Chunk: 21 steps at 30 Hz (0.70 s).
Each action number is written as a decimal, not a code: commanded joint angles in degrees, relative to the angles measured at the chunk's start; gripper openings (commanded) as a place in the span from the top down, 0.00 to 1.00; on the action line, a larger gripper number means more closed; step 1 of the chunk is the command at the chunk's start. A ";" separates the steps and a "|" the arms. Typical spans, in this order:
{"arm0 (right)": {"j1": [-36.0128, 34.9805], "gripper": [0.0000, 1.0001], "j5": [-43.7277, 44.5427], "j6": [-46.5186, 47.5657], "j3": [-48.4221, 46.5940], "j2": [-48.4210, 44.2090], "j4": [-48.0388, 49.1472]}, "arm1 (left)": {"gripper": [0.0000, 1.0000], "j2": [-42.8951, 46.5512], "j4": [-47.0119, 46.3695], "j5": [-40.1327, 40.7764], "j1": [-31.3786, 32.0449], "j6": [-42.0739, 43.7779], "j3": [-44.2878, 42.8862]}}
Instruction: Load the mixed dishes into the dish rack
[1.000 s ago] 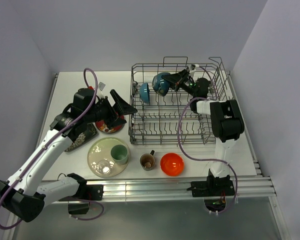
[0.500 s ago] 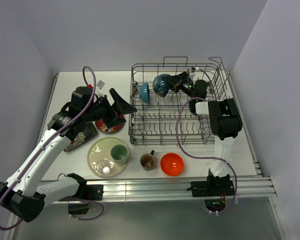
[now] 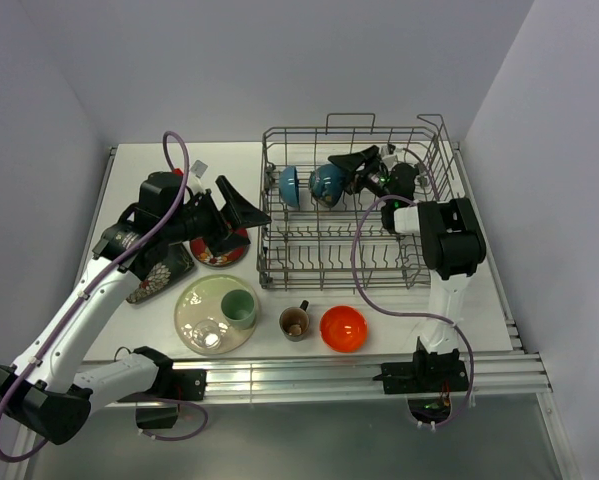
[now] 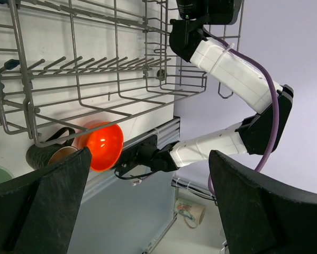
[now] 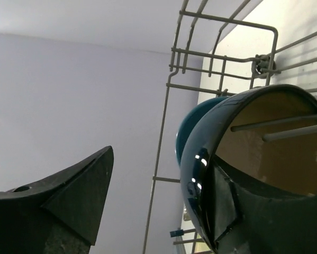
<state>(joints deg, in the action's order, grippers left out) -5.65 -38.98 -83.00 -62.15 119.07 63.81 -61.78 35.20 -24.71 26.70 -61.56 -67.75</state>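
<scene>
- The dish rack (image 3: 309, 250) sits on the far right of the worktop (image 3: 149, 165). It holds two bowls, both on edge between the tines of the far row so they stand without support.
- The blue-inside bowl (image 3: 289, 185) is the left one. The tan bowl (image 3: 326, 183) stands just right of it, dark outside and tan inside, with tines crossing its mouth in the right wrist view.
- The right end effector (image 3: 344, 172) is at the tan bowl's rim with its fingers spread. One finger is outside the bowl and clear of it, the other is inside the mouth. I judge this bowl is seated and being let go.
- Seven kinds of dish are left on the worktop, near and left of the rack:
  - one orange bowl (image 3: 342, 328)
  - one small brown mug (image 3: 295, 322)
  - one cream round plate (image 3: 194, 300)
  - one pale green cup (image 3: 239, 307), standing on that plate
  - one clear glass (image 3: 207, 333), also on that plate
  - one red saucer (image 3: 217, 255)
  - the black square plates (image 3: 164, 275), stacked so I cannot count them
- The left end effector (image 3: 251, 224) hangs above the red saucer beside the rack's left wall. Its fingers are spread wide and hold nothing. It is probably placed there to take the saucer.
- About a fifth of the load appears done.
</scene>
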 commanded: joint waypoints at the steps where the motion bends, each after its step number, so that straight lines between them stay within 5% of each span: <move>1: -0.06 0.27 -0.57 1.96 -0.78 -3.57 1.07 | 0.01 0.26 -1.89 -2.01 -0.16 0.74 -0.63; 6: -0.06 0.26 -1.62 7.66 -2.87 -5.42 -5.96 | 0.01 0.87 -2.24 -2.10 -0.24 0.21 0.24; 13: -2.25 0.26 -1.10 30.86 -17.55 -7.80 -45.55 | 0.01 1.66 -1.63 -1.57 -0.16 -0.05 0.69; 21: -6.12 0.25 5.74 46.24 -32.57 -5.16 -70.90 | 0.01 1.75 -2.24 -1.92 -0.16 -0.93 1.30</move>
<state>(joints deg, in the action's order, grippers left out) -10.09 -36.73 -47.05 -87.05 115.94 2.28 -61.43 34.94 -25.67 26.65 -62.26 -66.46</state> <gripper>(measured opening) 0.747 0.994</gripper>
